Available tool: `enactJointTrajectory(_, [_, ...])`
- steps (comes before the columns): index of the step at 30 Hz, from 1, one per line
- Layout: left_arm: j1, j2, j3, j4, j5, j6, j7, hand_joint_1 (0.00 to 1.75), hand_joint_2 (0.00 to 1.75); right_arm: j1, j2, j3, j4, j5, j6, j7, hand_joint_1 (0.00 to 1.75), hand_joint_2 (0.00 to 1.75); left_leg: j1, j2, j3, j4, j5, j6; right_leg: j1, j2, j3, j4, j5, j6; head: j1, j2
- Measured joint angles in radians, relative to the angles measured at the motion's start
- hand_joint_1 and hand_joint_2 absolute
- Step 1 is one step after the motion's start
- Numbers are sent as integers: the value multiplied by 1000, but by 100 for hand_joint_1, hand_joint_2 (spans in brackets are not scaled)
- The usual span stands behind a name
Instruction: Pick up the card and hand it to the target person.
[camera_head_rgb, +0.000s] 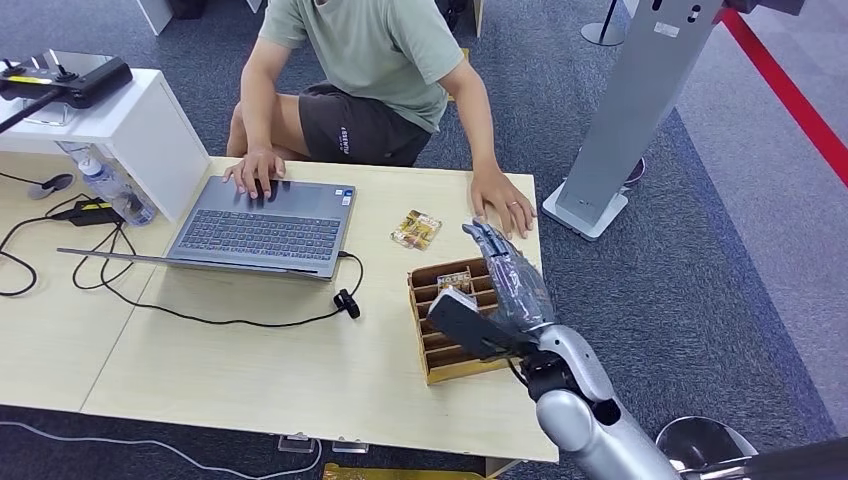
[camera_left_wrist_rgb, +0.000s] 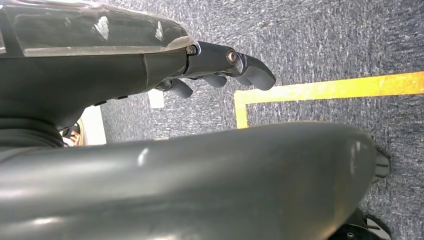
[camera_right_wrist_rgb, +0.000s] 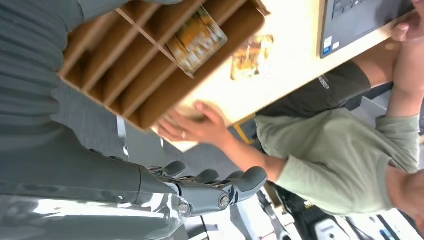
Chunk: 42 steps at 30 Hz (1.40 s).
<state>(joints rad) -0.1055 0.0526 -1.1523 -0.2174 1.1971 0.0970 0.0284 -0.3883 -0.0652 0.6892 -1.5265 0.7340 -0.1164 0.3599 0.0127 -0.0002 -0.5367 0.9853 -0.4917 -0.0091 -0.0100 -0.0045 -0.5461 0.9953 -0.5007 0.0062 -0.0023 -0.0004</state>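
Note:
A wooden slotted card holder (camera_head_rgb: 440, 352) (camera_right_wrist_rgb: 150, 75) stands at the table's right end. One yellow patterned card (camera_head_rgb: 452, 277) (camera_right_wrist_rgb: 197, 39) stands in a far slot. Another such card (camera_head_rgb: 416, 229) (camera_right_wrist_rgb: 251, 56) lies flat on the table just beyond the holder. My right hand (camera_head_rgb: 503, 290) (camera_right_wrist_rgb: 215, 190) hovers over the holder's right side, fingers stretched out and apart, holding nothing. The person (camera_head_rgb: 370, 60) sits behind the table, with one hand (camera_head_rgb: 503, 205) (camera_right_wrist_rgb: 192, 125) flat on the table near the holder's far corner. My left hand (camera_left_wrist_rgb: 220, 65) hangs over the carpet, empty, fingers loosely extended.
An open laptop (camera_head_rgb: 262, 228) sits mid-table under the person's other hand (camera_head_rgb: 256, 170), with a black cable (camera_head_rgb: 230, 318) trailing in front of it. A white box (camera_head_rgb: 120, 125), a bottle (camera_head_rgb: 115, 190) and wires lie at the left. A grey stand (camera_head_rgb: 630, 110) rises right of the table.

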Motion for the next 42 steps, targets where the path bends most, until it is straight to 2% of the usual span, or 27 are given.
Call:
enactJointTrajectory(5, [-1, 0, -1, 0, -1, 0, 12, 0, 0, -103, 43, 67, 20, 136, 86, 112, 2, 175, 0, 0, -1, 0, 0, 0, 0, 0, 0, 0, 0, 0, 0, 0])
enactJointTrajectory(10, [-3, -1, -7, 0, -1, 6, 13, 0, 0, -210, 101, 142, 87, 286, 141, 205, 13, 175, 0, 0, -1, 0, 0, 0, 0, 0, -1, 1, 0, 0, 0, 0])
enactJointTrajectory(15, [-4, -2, -11, 0, 1, 8, 12, 0, 0, -274, 149, 185, 162, 306, 162, 238, 27, 175, 0, 0, -1, 0, 0, 0, 0, 0, -1, 1, 0, 0, 1, 0])
enactJointTrajectory(21, [-4, -4, -14, 0, 15, 13, -2, 0, 0, -318, 188, 221, 249, 307, 148, 258, 28, 175, 0, -1, -1, 0, 0, 0, 0, 0, -1, 0, 0, 0, 0, 0])
enactJointTrajectory(28, [-3, -5, -14, 0, 21, 17, -2, 0, 0, -327, 190, 235, 295, 288, 137, 291, 42, 175, 0, 0, -1, 0, 0, 0, 0, 0, -1, 0, 0, 0, 1, 0])
enactJointTrajectory(34, [-2, -6, -15, 0, 27, 16, 6, 0, 0, -322, 171, 230, 308, 273, 147, 336, 65, 175, 0, 0, -1, 1, 0, 0, 0, 0, -2, 0, 0, 0, 0, 0])
enactJointTrajectory(42, [1, -6, -16, 0, 32, 10, 8, 0, 0, -262, 139, 175, 279, 333, 190, 340, 64, 175, 0, 0, -1, 1, 0, 0, 0, 0, -2, 0, 0, 0, 0, 0])
